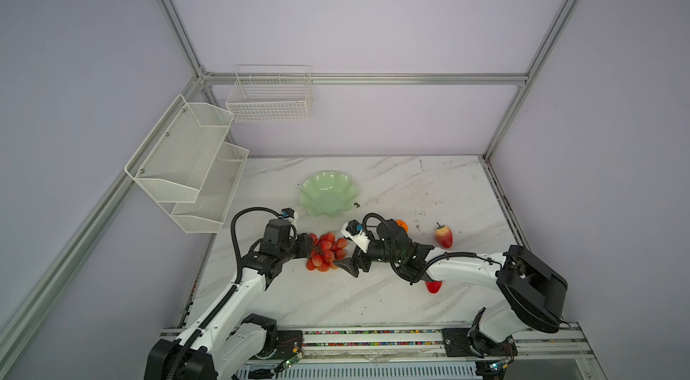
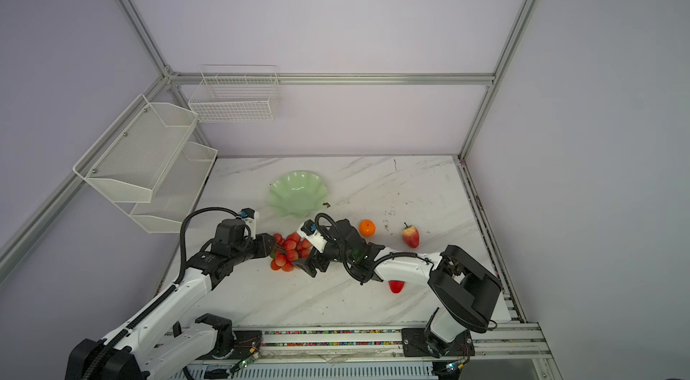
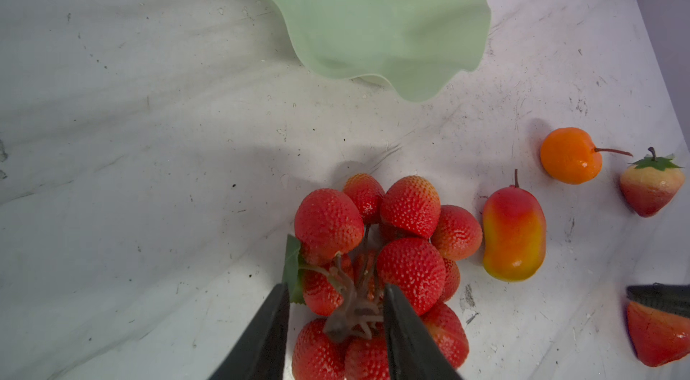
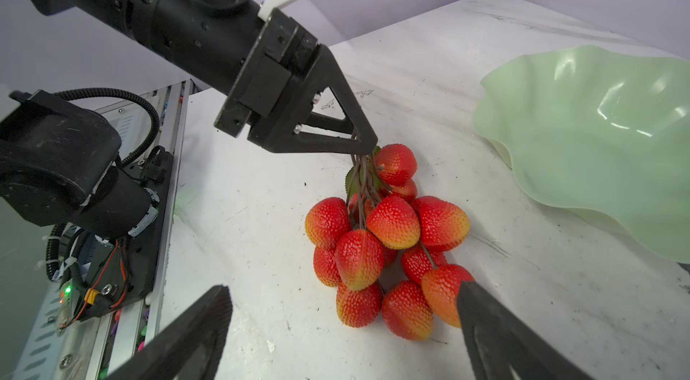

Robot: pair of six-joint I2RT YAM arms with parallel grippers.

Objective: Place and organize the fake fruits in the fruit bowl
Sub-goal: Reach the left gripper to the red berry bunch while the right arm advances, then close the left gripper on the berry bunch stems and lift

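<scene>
- The table [image 1: 373, 296] carries everything; no fruit is in the dish yet, so I judge the task is at its first pick.
- The fruit bowl [image 1: 328, 195] sits empty toward the far side, left of centre. It is pale mint, shallow and wavy-rimmed, and wider than the bunch.
- The lychee bunch [image 1: 326, 251] lies on the table just near of the bowl, between my two grippers. Its fruits are glossy red shading to orange at the tips, with pebbled skin.
- My right gripper [image 4: 343, 286] is spread wide and holds nothing. It hangs low at the bunch's right side, and one finger looks to be against an outer fruit.
- My left gripper [image 3: 336, 286] stands about half open, straddling the top of the bunch. One finger is against the stem, and I doubt it bites yet.
- The mango [image 3: 514, 234] lies just right of the bunch, hidden under my right arm in both top views.
- Farther right are the paler strawberry [image 1: 443, 236] and the orange [image 2: 367, 228]. The red strawberry [image 1: 434, 286] is nearer, half under my right arm.
- The stem [image 3: 351, 307] is a thin brown cluster with one green leaf. Next I should pinch it firmly, lift until the fruits hang clear, carry them over the rim and lower.
</scene>
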